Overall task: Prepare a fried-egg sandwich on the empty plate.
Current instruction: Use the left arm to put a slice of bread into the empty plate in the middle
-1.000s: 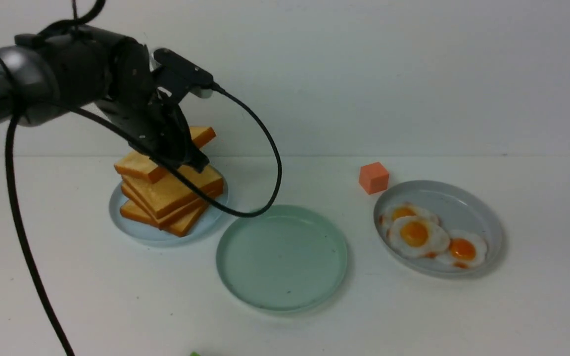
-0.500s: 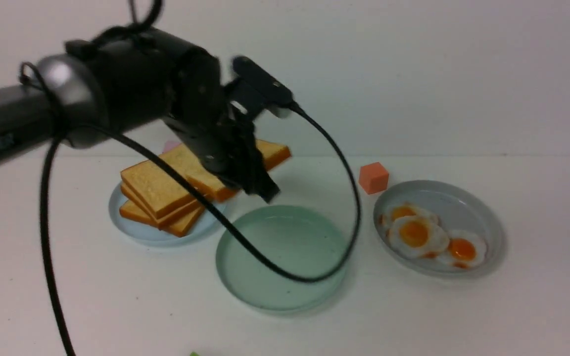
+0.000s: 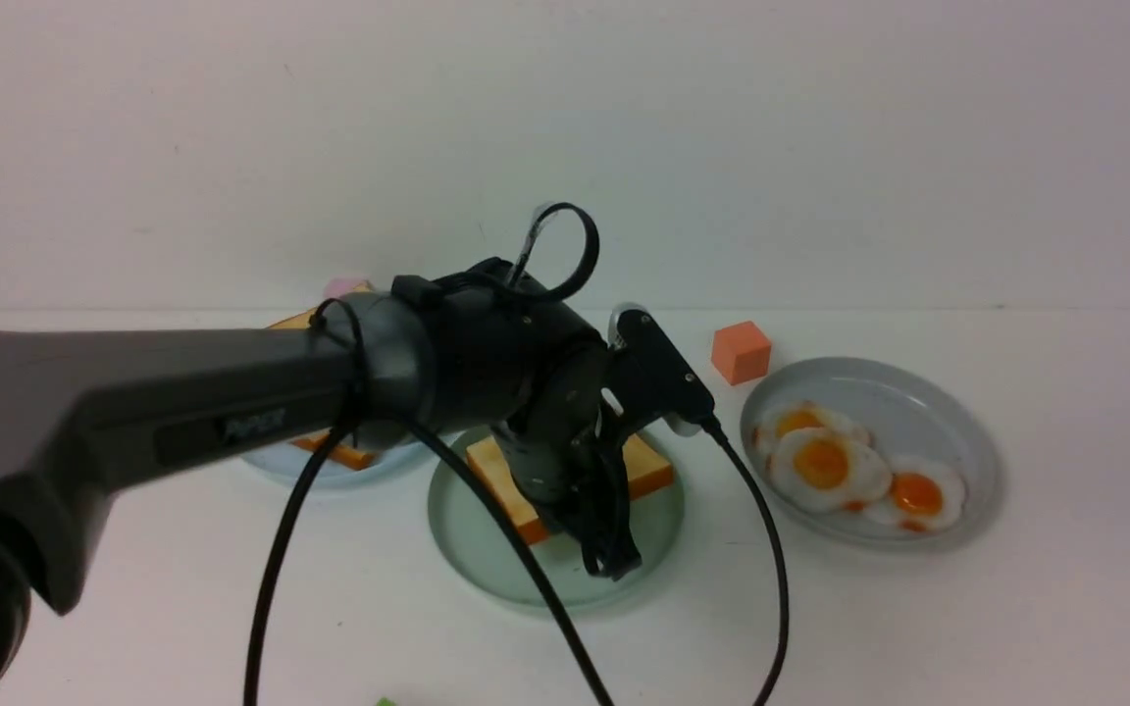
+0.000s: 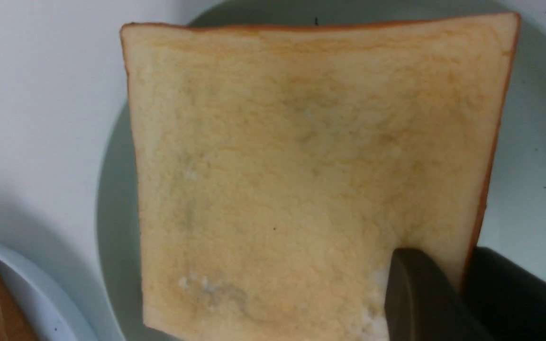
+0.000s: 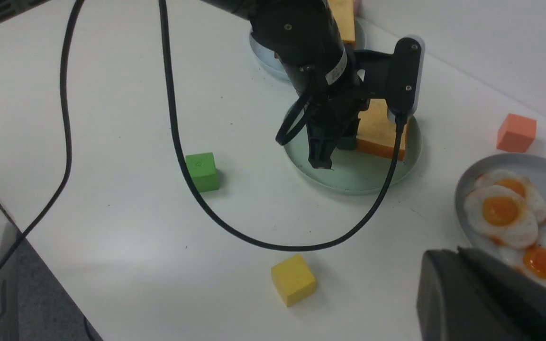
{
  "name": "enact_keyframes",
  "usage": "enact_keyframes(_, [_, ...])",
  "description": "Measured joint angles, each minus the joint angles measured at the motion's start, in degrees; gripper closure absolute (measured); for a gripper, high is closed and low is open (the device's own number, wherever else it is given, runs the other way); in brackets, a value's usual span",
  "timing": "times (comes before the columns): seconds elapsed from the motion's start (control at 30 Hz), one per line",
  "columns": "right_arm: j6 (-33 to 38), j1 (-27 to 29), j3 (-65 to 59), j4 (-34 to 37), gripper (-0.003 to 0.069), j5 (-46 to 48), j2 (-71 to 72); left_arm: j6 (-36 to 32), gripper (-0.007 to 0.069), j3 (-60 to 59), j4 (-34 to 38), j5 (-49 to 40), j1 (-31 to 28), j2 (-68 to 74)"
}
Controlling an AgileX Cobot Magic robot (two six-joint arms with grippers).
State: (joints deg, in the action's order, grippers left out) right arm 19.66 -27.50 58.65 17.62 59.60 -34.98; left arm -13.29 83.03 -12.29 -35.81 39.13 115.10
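My left gripper (image 3: 604, 534) is shut on one edge of a toast slice (image 4: 301, 180), one finger on its pale face and the other beyond the orange-brown crust. The slice (image 3: 648, 466) sits low over the mint-green plate (image 3: 565, 588); I cannot tell whether it rests on it. The larger fried egg (image 3: 825, 466) lies on the grey plate (image 3: 957, 431), overlapping two smaller eggs. My right gripper (image 5: 462, 265) shows only in its wrist view, shut and empty, hovering near the grey plate's eggs (image 5: 500, 215).
The pale blue plate (image 3: 281, 466) with the other toast slices (image 3: 339, 453) is mostly hidden behind my left arm. An orange cube (image 3: 741, 351) stands behind the grey plate. A green cube (image 5: 201, 171) and a yellow cube (image 5: 293, 279) lie nearer. Black cables loop round the mint-green plate.
My left arm has carried the toast slice from above the stack on the blue plate rightward and down onto the mint-green plate. The eggs have not moved.
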Motion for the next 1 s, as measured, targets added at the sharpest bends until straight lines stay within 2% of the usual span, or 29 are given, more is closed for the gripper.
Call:
enact_keyframes(0.53, [-0.1, 0.0, 0.0, -0.6, 0.0606, 0.0, 0.0, 0.2, 0.0515, 0.0, -0.2, -2.2, 0.0, -0.6])
enact_keyframes(0.83, [-0.1, 0.0, 0.0, -1.9, 0.0600, 0.0, 0.0, 0.2, 0.0515, 0.0, 5.4, -4.9, 0.0, -2.9])
enact_keyframes(1.0, [-0.1, 0.0, 0.0, -2.0, 0.0598, -0.1, 0.0, -0.7, 0.0515, 0.0, 5.9, -4.9, 0.0, -2.5])
